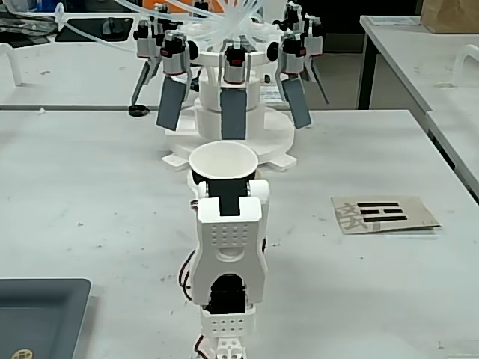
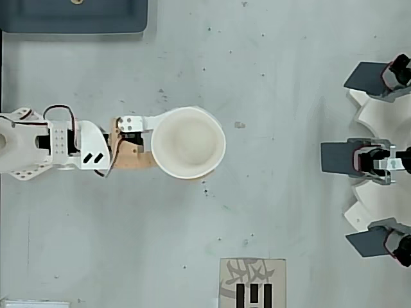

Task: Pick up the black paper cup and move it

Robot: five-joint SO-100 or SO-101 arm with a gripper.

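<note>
Cup (image 2: 189, 142) sits upright in the end effector (image 2: 168, 142), which pinches it from the arm's side: in the overhead view one white finger (image 2: 142, 121) runs along the rim's upper edge and a tan finger (image 2: 131, 157) lies under the lower edge. The mouth is open upward, white inside, with only a strip of black wall (image 1: 222, 180) showing in the fixed view just above the arm (image 1: 230, 247). It is over the middle of the tabletop (image 2: 276, 192), well away from every edge. Whether its base touches the surface or hangs clear cannot be told from either view.

The main risk, as I judge it, is the grip itself. Paper walls give way, so a tight squeeze could fold the rim oval and let the cup pop out; a loose one could let the tapered wall slide down through the fingers.

A second risk lies ahead. The white stand (image 1: 228, 138) with several hanging dark paddles (image 1: 233, 114) is near the cup in the fixed view, and in the overhead view it fills the tabletop's right edge. Reaching further that way could knock the rim against a paddle and tip the cup.

If the base is dragging, friction could tilt it in the fingers. The printed card (image 2: 252, 282) near the bottom edge and the dark tray (image 2: 74, 16) at the top left corner are well apart from the cup and look harmless.
</note>
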